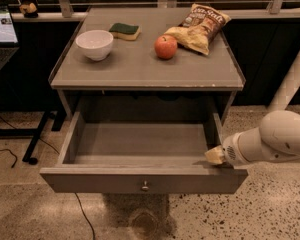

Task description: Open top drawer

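Top drawer [105, 182] is hanging wide open, gripper [214, 156] at its right front corner, lower right; can't tell its grip.

My gripper [215, 155] sits at front-R corner of the pulled-out grey wooden top drawer [90, 180], on its rim. Drawer well is reachable from above in the fwd part; rear is roofed by the grey tabletop [140, 71]. On top, white bowl [94, 44], green sponge [125, 30], red apple [166, 47] and chip bag [200, 26] crowd the back half; front strip passable. Floor L: black desk leg [37, 139] + cable [84, 215]. R: white lattice post [295, 74].
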You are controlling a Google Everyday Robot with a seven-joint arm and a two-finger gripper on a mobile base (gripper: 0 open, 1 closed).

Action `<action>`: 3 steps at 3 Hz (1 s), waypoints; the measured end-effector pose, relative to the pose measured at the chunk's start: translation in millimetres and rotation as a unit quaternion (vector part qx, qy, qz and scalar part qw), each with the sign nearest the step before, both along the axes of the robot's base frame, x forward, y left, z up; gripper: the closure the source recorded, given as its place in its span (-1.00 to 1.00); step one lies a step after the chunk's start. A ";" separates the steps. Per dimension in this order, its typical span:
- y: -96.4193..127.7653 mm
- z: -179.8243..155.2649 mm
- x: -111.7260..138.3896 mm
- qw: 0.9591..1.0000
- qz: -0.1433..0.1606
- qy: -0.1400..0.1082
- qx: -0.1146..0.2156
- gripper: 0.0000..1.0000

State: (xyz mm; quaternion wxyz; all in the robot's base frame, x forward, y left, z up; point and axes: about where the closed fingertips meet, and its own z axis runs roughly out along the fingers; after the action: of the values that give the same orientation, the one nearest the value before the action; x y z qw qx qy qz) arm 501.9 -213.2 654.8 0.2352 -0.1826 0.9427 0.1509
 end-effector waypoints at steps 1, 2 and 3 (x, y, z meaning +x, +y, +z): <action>26.9 2.9 -5.5 0.999 0.049 0.004 0.002 1.00; 44.8 2.4 -14.5 0.996 0.086 0.015 0.003 1.00; 44.2 2.3 -14.1 0.996 0.085 0.015 0.003 1.00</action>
State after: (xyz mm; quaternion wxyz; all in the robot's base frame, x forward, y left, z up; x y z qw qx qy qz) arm 487.8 -169.0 657.1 0.2077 -0.2595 0.9266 0.1757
